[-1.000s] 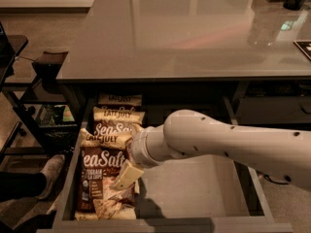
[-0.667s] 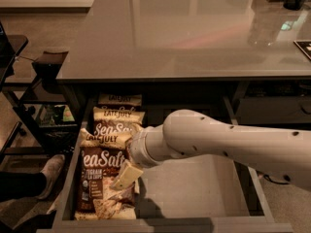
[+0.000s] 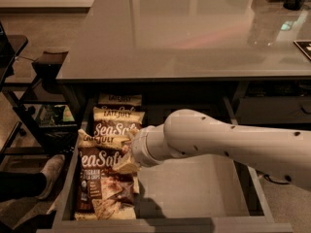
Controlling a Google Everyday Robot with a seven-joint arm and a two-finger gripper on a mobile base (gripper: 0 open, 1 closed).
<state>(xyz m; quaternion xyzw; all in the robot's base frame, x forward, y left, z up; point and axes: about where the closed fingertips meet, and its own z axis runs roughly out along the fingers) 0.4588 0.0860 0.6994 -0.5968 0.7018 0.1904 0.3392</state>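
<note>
Hand [image 3: 127, 165] sitting low inside open drawer [image 3: 194, 198] under desk [image 3: 184, 33], touching front chip bag [image 3: 99, 181] at bag's 3 o'clock edge. Grip state: cannot tell, wrist hiding it. Other bags [image 3: 118, 122] lying overlapped toward 12 o'clock, shingled to fit drawer's 9 o'clock side.

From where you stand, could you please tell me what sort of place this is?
Probably an office kitchenette: a grey counter, an open drawer of chip bags, the gripper at the front bag.
</note>
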